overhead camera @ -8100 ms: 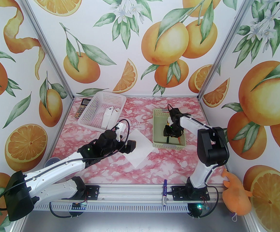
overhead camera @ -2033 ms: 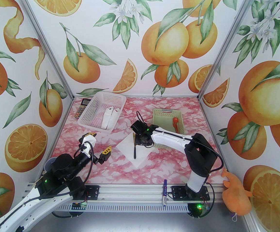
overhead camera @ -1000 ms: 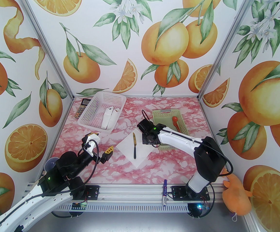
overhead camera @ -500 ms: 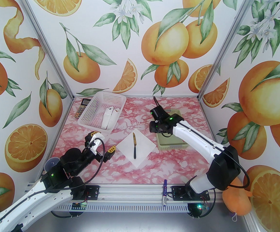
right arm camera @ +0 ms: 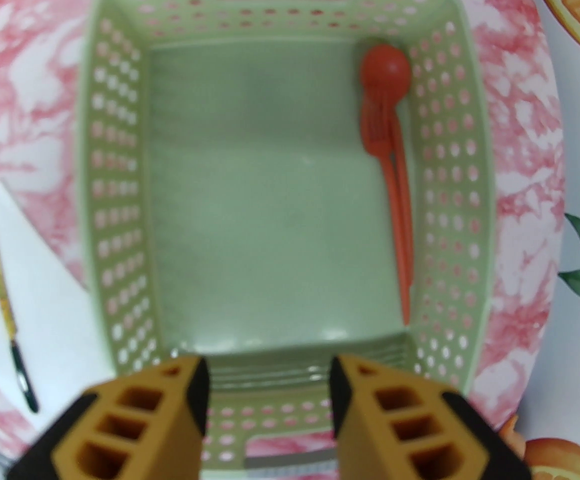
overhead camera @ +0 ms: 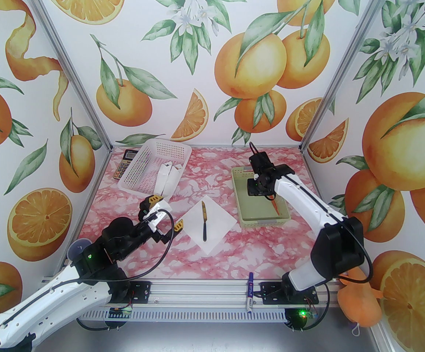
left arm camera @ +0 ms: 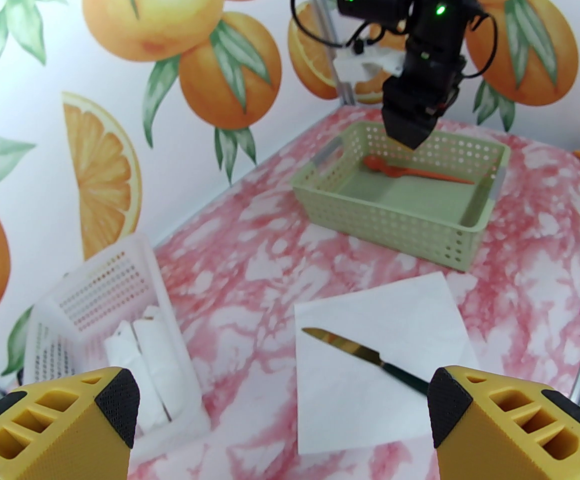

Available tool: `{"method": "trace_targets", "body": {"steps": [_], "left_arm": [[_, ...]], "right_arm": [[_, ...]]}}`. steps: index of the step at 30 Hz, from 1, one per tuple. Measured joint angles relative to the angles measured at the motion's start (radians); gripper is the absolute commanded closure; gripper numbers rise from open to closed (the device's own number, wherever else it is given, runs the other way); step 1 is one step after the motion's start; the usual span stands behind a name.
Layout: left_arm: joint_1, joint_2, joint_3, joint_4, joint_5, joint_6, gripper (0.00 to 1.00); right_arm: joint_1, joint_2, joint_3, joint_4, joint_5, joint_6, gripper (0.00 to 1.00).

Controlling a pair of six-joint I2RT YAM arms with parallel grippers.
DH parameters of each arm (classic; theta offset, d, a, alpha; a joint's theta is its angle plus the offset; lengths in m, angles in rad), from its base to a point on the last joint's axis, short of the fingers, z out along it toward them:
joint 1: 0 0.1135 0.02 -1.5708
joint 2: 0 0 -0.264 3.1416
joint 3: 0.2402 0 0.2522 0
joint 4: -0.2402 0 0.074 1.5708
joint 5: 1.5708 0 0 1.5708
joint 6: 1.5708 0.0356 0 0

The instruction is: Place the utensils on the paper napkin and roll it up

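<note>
Swinging back from the napkin [overhead camera: 218, 222], the right arm has left 1 knife [overhead camera: 204, 221] lying along the sheet's middle and now hangs over the green basket [right arm camera: 87, 168]. That settles the first of 3 utensils. The spoon [right arm camera: 385, 70] and fork [right arm camera: 376, 125] lie overlapped against 1 side wall of the basket, so 2 fetches look to remain before any rolling.

The right end effector [right arm camera: 269, 373] is partly spread and empty. It touches nothing, sits well above the basket floor and is not yet over the 2 pieces. It would likely need to shift toward that wall and descend.

The left end effector [left arm camera: 282, 393] has crept closer to the napkin's left corner. Its fingers [left arm camera: 114, 408] stand fully spread and hold nothing, above the bench [overhead camera: 256, 248] just beside the sheet, seemingly waiting to start the roll.
</note>
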Motion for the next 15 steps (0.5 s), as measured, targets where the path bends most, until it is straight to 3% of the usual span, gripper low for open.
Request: {"method": "trace_targets", "body": {"steps": [15], "left_arm": [[0.000,0.125,0.070,0.021,0.151,0.101,0.00]], "right_arm": [[-0.091,0.193,0.062,0.030,0.103,-0.089,0.64]]}}
